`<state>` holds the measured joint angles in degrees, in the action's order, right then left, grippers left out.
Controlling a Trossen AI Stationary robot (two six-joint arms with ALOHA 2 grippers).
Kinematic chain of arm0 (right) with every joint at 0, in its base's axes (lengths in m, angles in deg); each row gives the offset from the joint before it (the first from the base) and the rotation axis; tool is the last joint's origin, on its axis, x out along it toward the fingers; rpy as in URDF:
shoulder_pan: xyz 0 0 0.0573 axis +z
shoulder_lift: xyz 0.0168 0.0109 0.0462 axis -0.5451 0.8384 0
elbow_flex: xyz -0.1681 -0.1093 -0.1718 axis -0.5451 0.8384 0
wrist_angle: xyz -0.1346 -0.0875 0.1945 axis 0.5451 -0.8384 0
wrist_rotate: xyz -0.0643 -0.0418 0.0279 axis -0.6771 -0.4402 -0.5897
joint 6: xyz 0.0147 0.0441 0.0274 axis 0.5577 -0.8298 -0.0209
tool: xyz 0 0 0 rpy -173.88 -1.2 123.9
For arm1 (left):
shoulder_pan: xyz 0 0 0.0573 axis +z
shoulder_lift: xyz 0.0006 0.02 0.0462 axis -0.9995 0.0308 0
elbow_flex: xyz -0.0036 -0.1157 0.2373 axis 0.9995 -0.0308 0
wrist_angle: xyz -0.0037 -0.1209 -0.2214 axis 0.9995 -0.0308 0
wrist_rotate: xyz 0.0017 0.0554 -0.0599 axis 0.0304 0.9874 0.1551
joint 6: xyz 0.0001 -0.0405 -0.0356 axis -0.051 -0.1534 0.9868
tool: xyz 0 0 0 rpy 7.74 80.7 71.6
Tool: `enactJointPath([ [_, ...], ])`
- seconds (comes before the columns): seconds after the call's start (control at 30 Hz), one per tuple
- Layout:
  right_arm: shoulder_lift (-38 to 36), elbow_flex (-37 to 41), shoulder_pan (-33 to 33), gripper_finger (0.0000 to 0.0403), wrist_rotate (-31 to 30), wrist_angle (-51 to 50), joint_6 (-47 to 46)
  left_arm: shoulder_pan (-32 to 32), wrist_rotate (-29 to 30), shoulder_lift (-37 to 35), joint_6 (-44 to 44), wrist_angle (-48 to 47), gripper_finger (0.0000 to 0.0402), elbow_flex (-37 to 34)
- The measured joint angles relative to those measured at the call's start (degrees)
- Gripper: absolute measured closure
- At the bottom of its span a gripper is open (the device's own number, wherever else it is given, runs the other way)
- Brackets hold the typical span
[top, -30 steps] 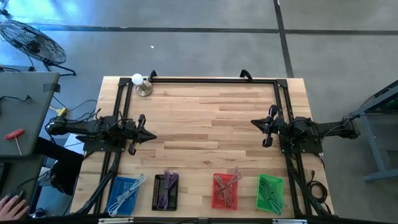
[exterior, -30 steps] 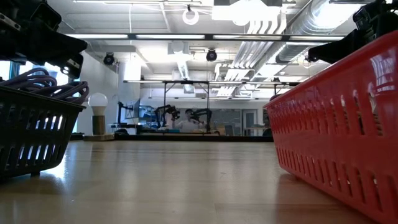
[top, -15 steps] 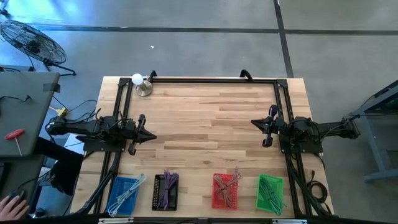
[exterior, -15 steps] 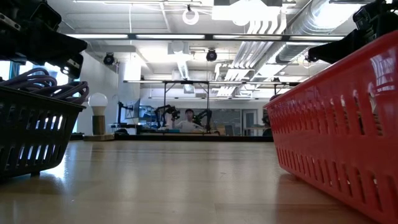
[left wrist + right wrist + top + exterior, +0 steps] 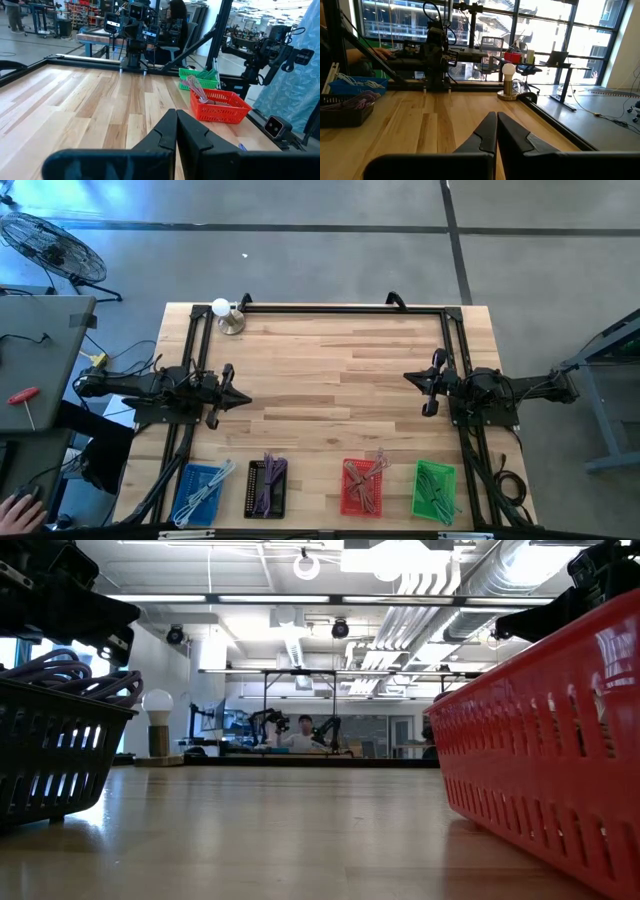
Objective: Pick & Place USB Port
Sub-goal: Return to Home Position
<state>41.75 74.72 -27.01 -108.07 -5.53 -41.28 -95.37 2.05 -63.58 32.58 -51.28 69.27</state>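
Resting near the tabletop's (image 5: 330, 350) side edges, left gripper (image 5: 243, 399) and right gripper (image 5: 409, 378) are clenched, empty; good homing likely means settling level, clear of the red bin (image 5: 344, 490).

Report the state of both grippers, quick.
Left gripper: shut, holding nothing.
Right gripper: shut, holding nothing.
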Motion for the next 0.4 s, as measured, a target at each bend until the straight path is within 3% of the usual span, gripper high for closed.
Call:
enactJointPath([
  [0.4, 0.0, 0.0, 0.0, 0.0399, 0.0, 0.0, 0.0, 0.0, 0.0, 0.0, 0.0, 0.0, 0.0399, 0.0],
])
